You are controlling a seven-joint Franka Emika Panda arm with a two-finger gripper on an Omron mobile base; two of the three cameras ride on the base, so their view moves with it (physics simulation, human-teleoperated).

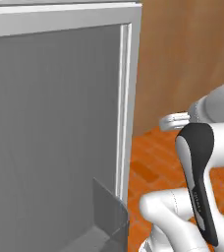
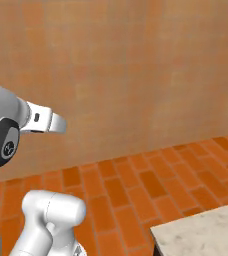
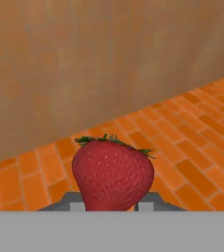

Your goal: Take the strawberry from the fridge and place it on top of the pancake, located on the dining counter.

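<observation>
The strawberry (image 3: pixel 113 174), bright red with a green leafy cap, hangs in the hand view between my two finger tips, and my gripper (image 3: pixel 111 204) is shut on it. One grey fingertip (image 3: pixel 74 203) shows at each side of the berry's lower end. The berry is in the air above an orange brick floor, facing a tan wall. The fridge (image 1: pixel 50 123) stands open at the left of the left base view, with its light-grey door panel and a small door bin (image 1: pixel 109 211). A corner of the dining counter (image 2: pixel 206 230) shows at the lower right of the right base view. The pancake is out of view.
The orange brick floor (image 2: pixel 136 185) lies between the fridge and the counter corner. A tan wall (image 2: pixel 136 75) closes the far side. The fridge door's edge (image 1: pixel 126 108) stands just left of my arm (image 1: pixel 197 162).
</observation>
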